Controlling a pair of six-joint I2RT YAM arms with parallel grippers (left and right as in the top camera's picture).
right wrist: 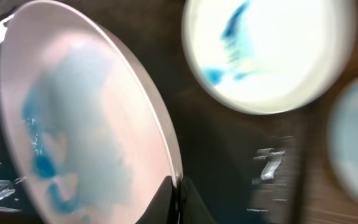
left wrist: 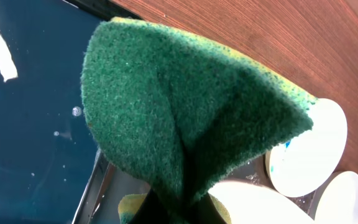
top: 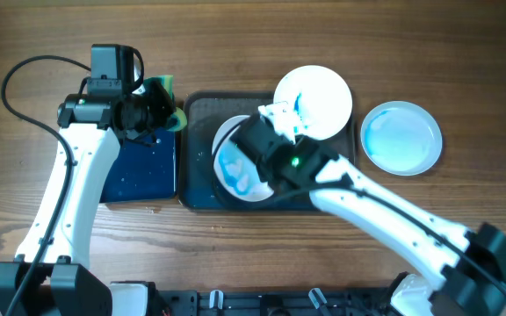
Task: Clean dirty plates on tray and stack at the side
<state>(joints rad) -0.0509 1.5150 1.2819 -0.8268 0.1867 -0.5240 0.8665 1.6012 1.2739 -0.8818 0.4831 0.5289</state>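
Observation:
My right gripper (top: 251, 149) is shut on the rim of a white plate (top: 234, 171) smeared with blue and holds it tilted over the dark tray (top: 198, 114). The right wrist view shows the jaws (right wrist: 178, 193) pinching that plate's rim (right wrist: 86, 124). A second plate (top: 319, 96) with a blue streak rests on the tray's far right corner. A third plate (top: 402, 138) with a pale blue film lies on the table to the right. My left gripper (top: 152, 110) is shut on a green sponge (left wrist: 185, 106), held above the tray's left edge (left wrist: 114, 180).
A black rectangular tub (top: 139, 171) with dark blue water and white flecks stands left of the tray and also shows in the left wrist view (left wrist: 30, 124). The wooden table (top: 464, 70) lies around them. My right arm crosses the front right.

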